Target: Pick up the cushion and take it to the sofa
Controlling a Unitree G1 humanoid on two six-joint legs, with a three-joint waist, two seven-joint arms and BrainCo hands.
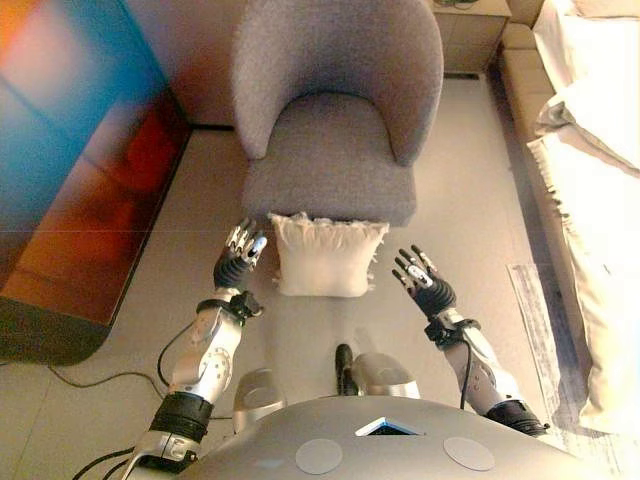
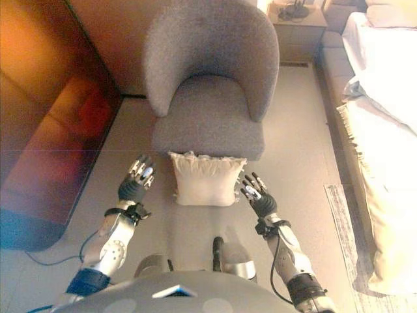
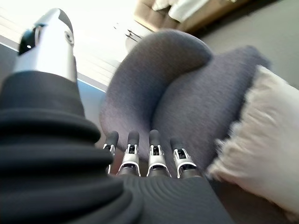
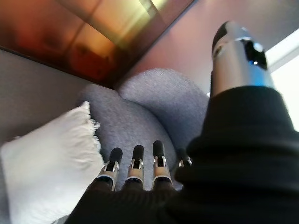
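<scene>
A cream fringed cushion (image 1: 328, 257) stands on the floor, leaning against the front of a grey armchair (image 1: 335, 110). My left hand (image 1: 240, 257) is just left of the cushion, fingers straight, not touching it. My right hand (image 1: 423, 281) is just right of the cushion, fingers straight, a small gap between them. The cushion shows in the left wrist view (image 3: 261, 140) and the right wrist view (image 4: 51, 163), past the straight fingers. Both hands are empty.
A dark glossy cabinet (image 1: 70, 170) stands along the left. A bed with white bedding (image 1: 595, 200) runs along the right. A wooden nightstand (image 2: 301, 26) stands at the back right. A rug edge (image 1: 535, 330) lies on the floor by the bed.
</scene>
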